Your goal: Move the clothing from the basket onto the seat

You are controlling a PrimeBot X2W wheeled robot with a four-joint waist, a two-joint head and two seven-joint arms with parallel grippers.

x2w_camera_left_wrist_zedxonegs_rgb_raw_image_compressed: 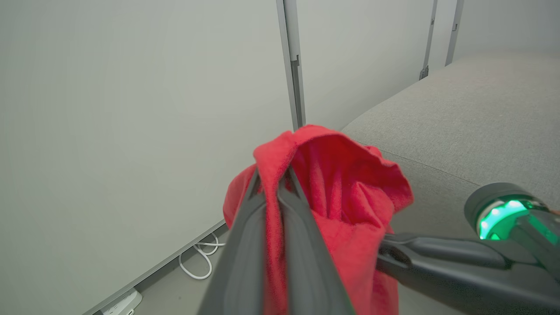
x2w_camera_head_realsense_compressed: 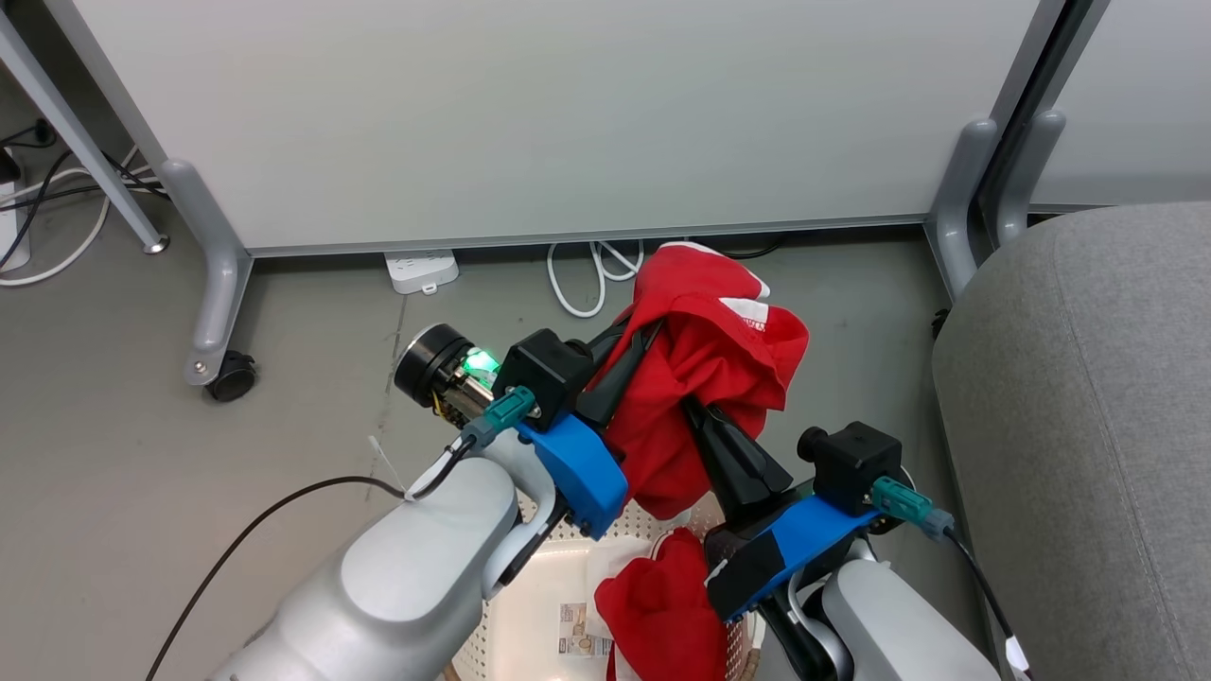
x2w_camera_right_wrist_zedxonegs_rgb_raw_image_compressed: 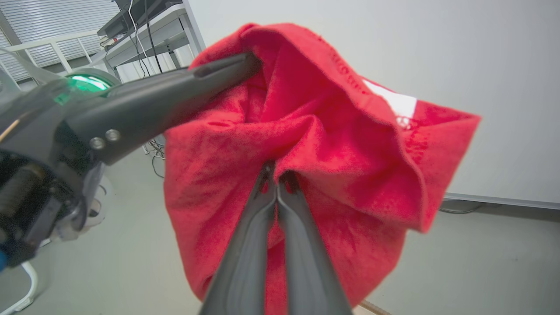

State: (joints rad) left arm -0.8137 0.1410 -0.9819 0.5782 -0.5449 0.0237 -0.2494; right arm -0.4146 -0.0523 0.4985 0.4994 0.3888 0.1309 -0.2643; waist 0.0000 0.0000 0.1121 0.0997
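Note:
A bright red garment of the clothing (x2w_camera_head_realsense_compressed: 705, 369) with white trim hangs above the basket (x2w_camera_head_realsense_compressed: 530, 577), held from both sides. My left gripper (x2w_camera_head_realsense_compressed: 648, 333) is shut on its upper left fold; the left wrist view shows the fabric (x2w_camera_left_wrist_zedxonegs_rgb_raw_image_compressed: 341, 192) pinched between those fingers (x2w_camera_left_wrist_zedxonegs_rgb_raw_image_compressed: 271, 177). My right gripper (x2w_camera_head_realsense_compressed: 693, 407) is shut on a lower fold, with the cloth (x2w_camera_right_wrist_zedxonegs_rgb_raw_image_compressed: 315, 131) bunched around its tips (x2w_camera_right_wrist_zedxonegs_rgb_raw_image_compressed: 275, 174). Another red garment (x2w_camera_head_realsense_compressed: 662, 605) lies inside the cream basket. The grey seat (x2w_camera_head_realsense_compressed: 1088, 426) stands at the right, beside the basket.
Pale partition panels (x2w_camera_head_realsense_compressed: 530, 113) stand behind on grey legs, one with a caster (x2w_camera_head_realsense_compressed: 232, 375). A white power strip (x2w_camera_head_realsense_compressed: 421, 271) and looped white cable (x2w_camera_head_realsense_compressed: 587, 279) lie on the floor under them. A black cable (x2w_camera_head_realsense_compressed: 274, 511) trails from my left arm.

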